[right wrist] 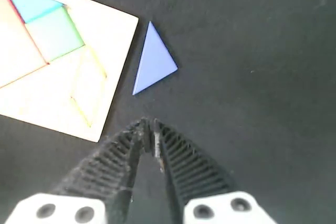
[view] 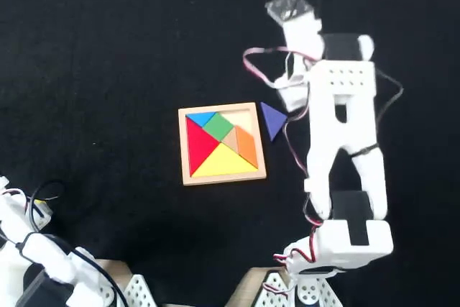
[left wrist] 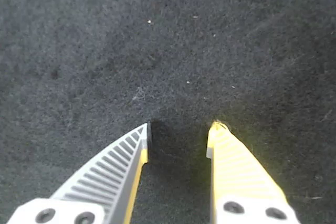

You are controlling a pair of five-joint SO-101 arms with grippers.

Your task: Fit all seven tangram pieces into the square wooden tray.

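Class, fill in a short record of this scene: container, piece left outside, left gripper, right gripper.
container: wooden tray holding six coloured pieces, one corner gap bare
outside: purple triangle flat on the black cloth, beside the tray, not touching it
left gripper: open, over bare cloth
right gripper: shut, empty, near the purple triangle

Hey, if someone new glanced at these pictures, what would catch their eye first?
The square wooden tray in the middle of the black cloth, bright with coloured pieces, stands out first. Just off its right edge in the high view lies a lone blue-purple triangle, apart from the tray, with the right gripper shut and pointed near it. The left gripper hangs open over bare cloth.
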